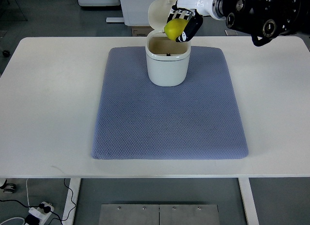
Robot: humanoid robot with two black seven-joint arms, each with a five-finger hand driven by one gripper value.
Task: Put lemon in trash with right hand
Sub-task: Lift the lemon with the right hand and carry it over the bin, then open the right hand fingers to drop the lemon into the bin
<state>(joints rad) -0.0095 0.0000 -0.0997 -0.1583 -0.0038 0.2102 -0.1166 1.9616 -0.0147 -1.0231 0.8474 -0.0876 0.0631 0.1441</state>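
1. Yellow lemon (pixel 175 27) clamped in the curled fingers of the right hand (pixel 183 25), poised above the far rim of the white trash bin (pixel 167 65).
2. Bin upright near the far edge of the blue-grey mat (pixel 169 123), lid (pixel 159 13) tipped back, mouth open and beige inside.
3. Mat centred on the white table (pixel 48 89); left hand nowhere in the frame.
4. Judged close to release: lemon over the opening but toward its far right side, not its middle.
5. Best done by drawing slightly nearer over the centre, lowering a touch, then spreading the fingers so the fruit drops clear of rim and lid.
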